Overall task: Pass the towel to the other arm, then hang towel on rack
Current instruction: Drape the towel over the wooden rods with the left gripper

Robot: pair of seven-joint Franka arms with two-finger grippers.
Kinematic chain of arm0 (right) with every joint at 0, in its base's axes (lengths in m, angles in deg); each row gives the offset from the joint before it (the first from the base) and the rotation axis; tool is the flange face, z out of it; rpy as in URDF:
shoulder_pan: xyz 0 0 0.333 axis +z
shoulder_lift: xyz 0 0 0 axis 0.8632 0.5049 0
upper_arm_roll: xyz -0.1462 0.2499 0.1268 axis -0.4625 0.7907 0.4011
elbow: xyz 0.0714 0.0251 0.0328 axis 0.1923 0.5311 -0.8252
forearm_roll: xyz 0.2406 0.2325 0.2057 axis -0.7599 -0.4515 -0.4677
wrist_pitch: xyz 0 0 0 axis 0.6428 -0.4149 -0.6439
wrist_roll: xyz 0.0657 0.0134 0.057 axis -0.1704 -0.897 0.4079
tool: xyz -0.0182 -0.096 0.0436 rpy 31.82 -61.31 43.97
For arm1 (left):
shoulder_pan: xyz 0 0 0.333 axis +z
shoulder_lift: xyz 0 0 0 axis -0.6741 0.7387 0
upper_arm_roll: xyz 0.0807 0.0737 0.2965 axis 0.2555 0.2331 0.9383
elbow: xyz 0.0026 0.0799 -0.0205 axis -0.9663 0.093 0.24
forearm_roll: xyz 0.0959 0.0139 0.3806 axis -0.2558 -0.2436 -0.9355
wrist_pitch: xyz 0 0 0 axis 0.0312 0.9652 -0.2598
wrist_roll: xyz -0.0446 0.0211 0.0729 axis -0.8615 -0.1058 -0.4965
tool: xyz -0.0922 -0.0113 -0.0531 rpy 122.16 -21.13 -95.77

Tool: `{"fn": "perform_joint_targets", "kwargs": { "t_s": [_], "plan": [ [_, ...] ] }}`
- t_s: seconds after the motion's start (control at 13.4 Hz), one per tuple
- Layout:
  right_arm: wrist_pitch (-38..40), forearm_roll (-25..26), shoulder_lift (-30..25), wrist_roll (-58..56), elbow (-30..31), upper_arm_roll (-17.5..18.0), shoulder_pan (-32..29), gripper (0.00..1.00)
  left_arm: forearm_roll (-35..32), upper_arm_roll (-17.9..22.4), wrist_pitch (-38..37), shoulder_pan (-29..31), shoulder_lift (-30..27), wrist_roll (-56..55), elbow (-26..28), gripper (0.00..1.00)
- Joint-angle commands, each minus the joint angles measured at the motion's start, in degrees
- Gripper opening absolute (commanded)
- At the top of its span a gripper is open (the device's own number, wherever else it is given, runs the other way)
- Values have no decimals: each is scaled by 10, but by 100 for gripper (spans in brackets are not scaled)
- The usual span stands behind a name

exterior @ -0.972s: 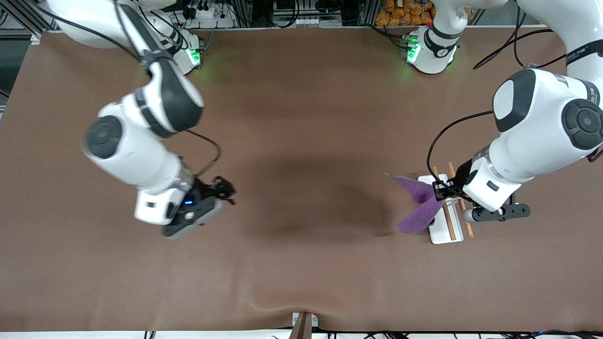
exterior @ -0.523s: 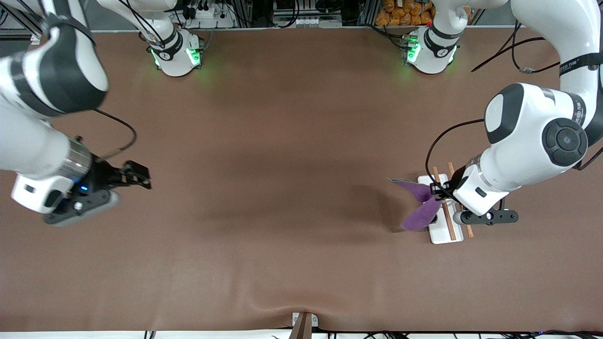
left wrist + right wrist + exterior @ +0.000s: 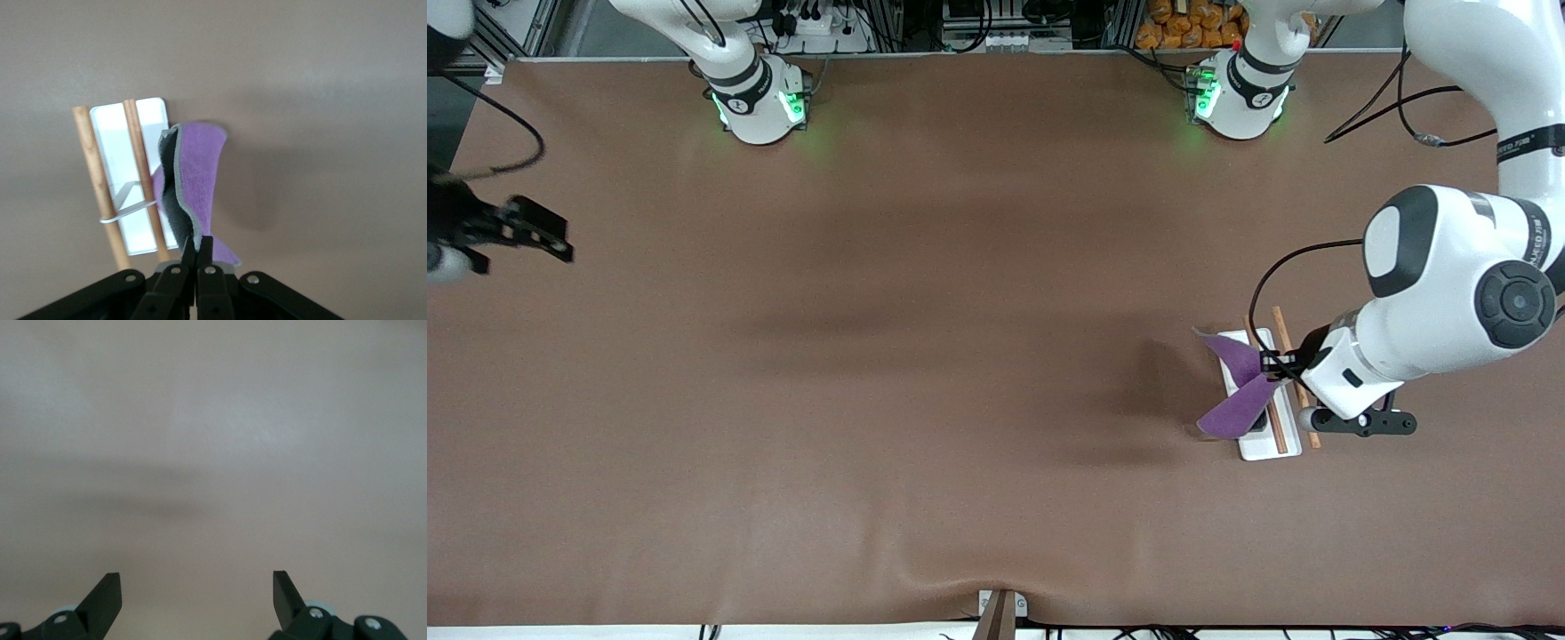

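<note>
Towel (image 3: 1240,391): front view, pinched in the closed fingers of the left gripper (image 3: 1272,366), hanging over the rack (image 3: 1270,440) at the left arm's end of the worktop (image 3: 960,356). Right gripper (image 3: 534,233) over the worktop's right-arm edge, still moving. Left wrist view: fingers (image 3: 189,257) clamp the towel's (image 3: 197,173) folded edge beside the rack's rods (image 3: 143,177). Right wrist view: fingers (image 3: 107,597) spread wide, holding nothing.

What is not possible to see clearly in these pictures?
- Front view: right gripper blurred at the frame edge, arm cut off.
- Front view: rack partly covered by the towel and left gripper.
- Left wrist view: whether the towel touches the rods.
</note>
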State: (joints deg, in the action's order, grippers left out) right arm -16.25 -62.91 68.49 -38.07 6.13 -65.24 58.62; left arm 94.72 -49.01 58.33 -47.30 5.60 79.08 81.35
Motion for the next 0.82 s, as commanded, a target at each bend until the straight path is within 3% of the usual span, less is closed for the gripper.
{"fn": "perform_joint_targets", "kwargs": {
  "t_s": [0.0, 0.15, 0.45, 0.67, 0.75],
  "plan": [
    [21, 3, -34, 36, 28, -9, -7, 100, -5, -6, -35, 46, -1, 96, 3, 0],
    [38, 0, -45, 91, 25, -2, -15, 100, -6, -6, -41, 80, 2, 157, 10, 0],
    [53, -1, -50, 93, 19, 36, -44, 100, -6, -6, -42, 126, 9, 242, 13, 0],
    [64, -4, -50, 94, 17, 33, -43, 100, -6, -6, -41, 149, 18, 280, 9, 0],
    [72, -27, -50, 94, 17, 28, -45, 100, -5, -7, -39, 160, 20, 293, 9, 0]
  ]
}}
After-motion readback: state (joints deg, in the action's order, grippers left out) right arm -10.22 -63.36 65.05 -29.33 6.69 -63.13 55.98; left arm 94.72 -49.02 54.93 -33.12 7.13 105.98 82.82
